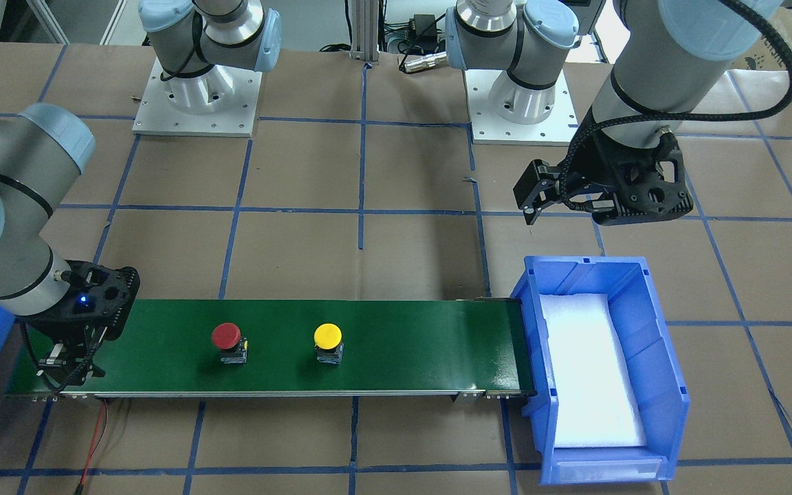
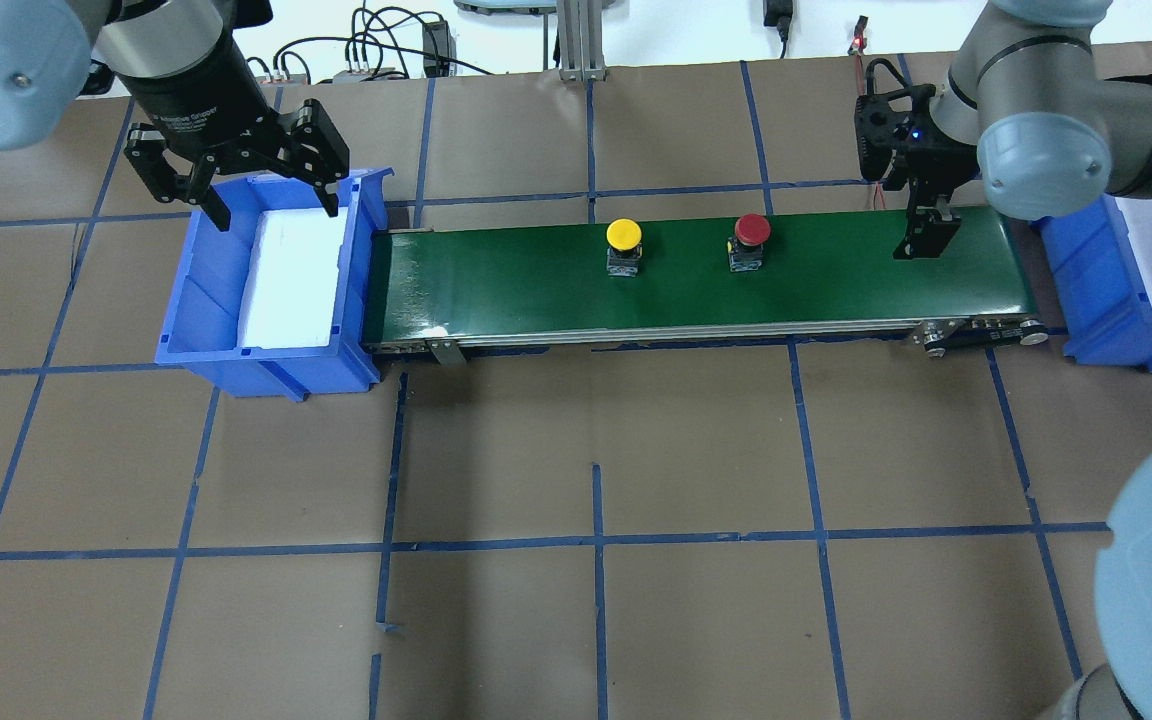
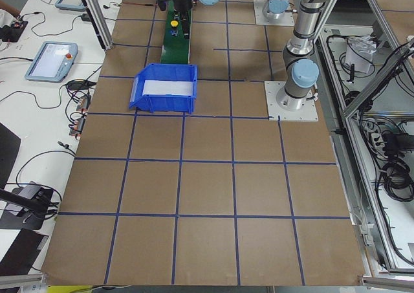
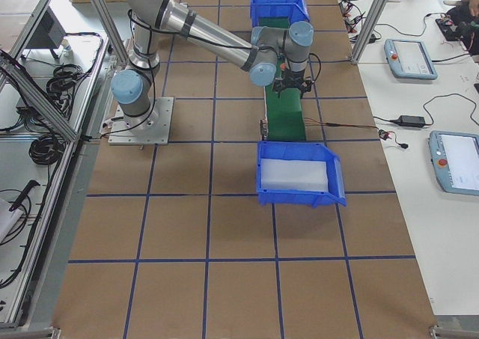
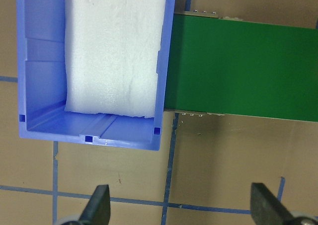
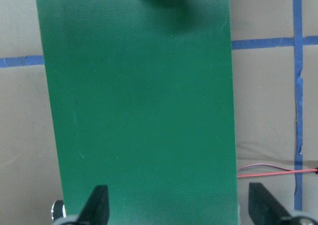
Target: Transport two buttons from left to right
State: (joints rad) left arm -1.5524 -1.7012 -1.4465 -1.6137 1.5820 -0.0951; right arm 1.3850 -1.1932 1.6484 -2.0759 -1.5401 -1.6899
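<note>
The red button [image 1: 226,335] and the yellow button [image 1: 328,336] stand upright on the green conveyor belt [image 1: 403,344], near its middle and apart from each other. In the overhead view the yellow button [image 2: 623,235] is left of the red button [image 2: 751,230]. My left gripper [image 2: 271,205] is open and empty, hovering over the far edge of the left blue bin [image 2: 196,310]; its wrist view shows its fingertips [image 5: 101,205] wide apart. My right gripper [image 2: 926,240] is open and empty just above the belt's right end, right of the red button; its fingertips [image 6: 99,205] are wide apart.
The left blue bin [image 1: 664,385] holds a white foam pad [image 1: 588,371] and butts against the belt's end. A second blue bin [image 2: 1136,290] with foam stands past the belt's right end. A red wire [image 1: 97,440] trails from the belt. Blue tape lines grid the brown table.
</note>
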